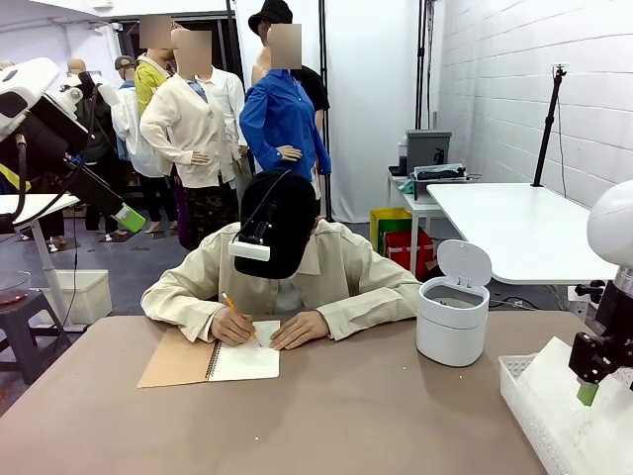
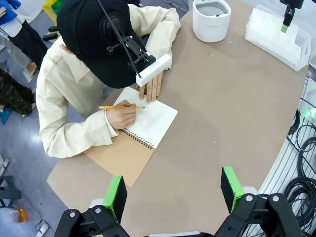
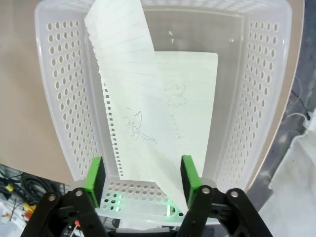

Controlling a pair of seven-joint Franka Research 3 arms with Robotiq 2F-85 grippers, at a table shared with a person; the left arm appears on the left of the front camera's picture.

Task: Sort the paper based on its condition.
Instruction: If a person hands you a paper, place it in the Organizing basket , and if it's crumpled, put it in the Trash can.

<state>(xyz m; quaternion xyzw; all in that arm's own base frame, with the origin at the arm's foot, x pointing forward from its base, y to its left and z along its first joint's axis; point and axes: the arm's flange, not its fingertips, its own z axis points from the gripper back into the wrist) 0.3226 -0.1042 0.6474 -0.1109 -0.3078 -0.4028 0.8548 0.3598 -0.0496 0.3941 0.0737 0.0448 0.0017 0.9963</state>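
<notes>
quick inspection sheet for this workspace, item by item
surface: brown table, shared with a person
job's things: lower sheet and tilted upper sheet, both scribbled on, in the white basket
clutter: notebook the person writes in with a pencil; white bin, lid up
grippers: left gripper open, holding nothing; right gripper open, holding nothing
cables: black coils beside the table
surroundings: white side table

A white-painted brick wall (image 1: 534,59) is closing off the right side; a white rectangular table (image 1: 524,233) is standing beside it on smooth grey floor (image 1: 138,265).
</notes>
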